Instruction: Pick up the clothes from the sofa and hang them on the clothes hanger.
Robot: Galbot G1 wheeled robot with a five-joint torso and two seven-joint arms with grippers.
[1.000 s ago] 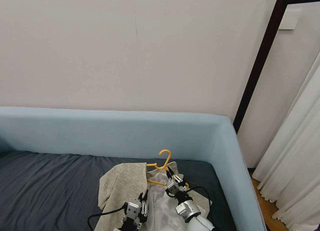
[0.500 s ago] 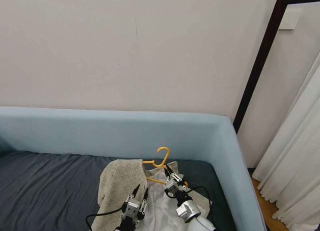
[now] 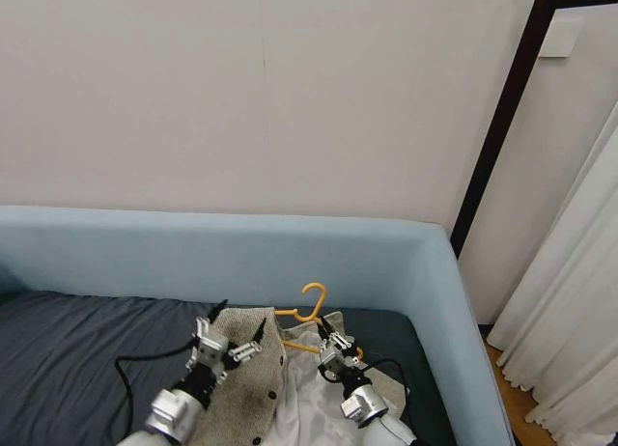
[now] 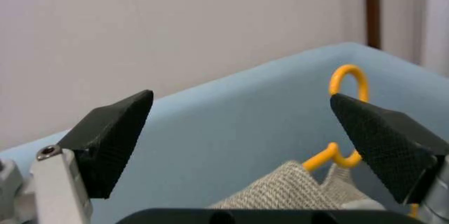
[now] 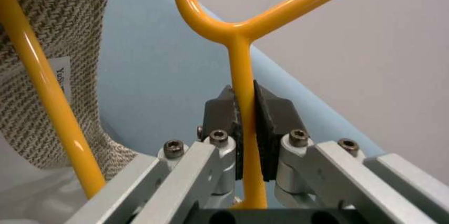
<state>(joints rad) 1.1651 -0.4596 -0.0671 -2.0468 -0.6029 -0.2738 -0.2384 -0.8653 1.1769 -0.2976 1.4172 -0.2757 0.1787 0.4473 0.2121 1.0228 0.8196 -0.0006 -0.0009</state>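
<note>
A beige knitted garment (image 3: pixel 241 380) lies on the dark seat of the sofa, partly over an orange hanger (image 3: pixel 311 307) whose hook stands up at the backrest. My right gripper (image 3: pixel 333 350) is shut on the orange hanger (image 5: pixel 241 92) just below its hook, the pads (image 5: pixel 270 124) pressed on the wire. The left gripper (image 3: pixel 229 345) hovers open over the garment's left part, with nothing between its fingers (image 4: pixel 112 137). Beyond them I see the hanger hook (image 4: pixel 348 84) and a bit of the knit (image 4: pixel 295 190). White cloth (image 3: pixel 323 412) lies under the hanger.
The light blue sofa backrest (image 3: pixel 193 253) runs behind the work, with its arm (image 3: pixel 463 349) on the right. A plain wall rises behind. White curtains (image 3: pixel 575 301) and a dark door frame (image 3: pixel 502 118) stand at the right. Dark seat cushion (image 3: pixel 77 369) stretches leftward.
My left gripper has moved left and up across the garment and spread wide open. The knit still lies partly over the hanger. The right gripper stays on the hanger.
</note>
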